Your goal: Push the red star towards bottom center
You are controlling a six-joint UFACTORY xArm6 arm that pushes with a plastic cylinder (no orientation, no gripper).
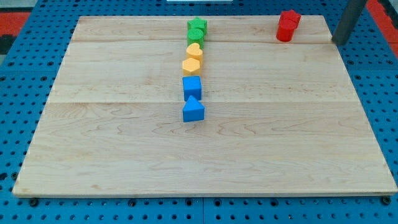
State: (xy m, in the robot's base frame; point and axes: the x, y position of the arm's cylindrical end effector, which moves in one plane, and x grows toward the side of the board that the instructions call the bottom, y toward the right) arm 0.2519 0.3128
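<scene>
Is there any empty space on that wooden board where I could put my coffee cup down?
Yes. The board is bare left of the middle column, right of it below the red star, and along the view's bottom. It is crowded in that column: green star, green block, yellow heart, yellow block, blue cube, blue triangle. My tip sits right of the red star.

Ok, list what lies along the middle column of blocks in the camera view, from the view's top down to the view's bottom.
green star → green round block → yellow heart → yellow hexagon → blue cube → blue triangle.
</scene>
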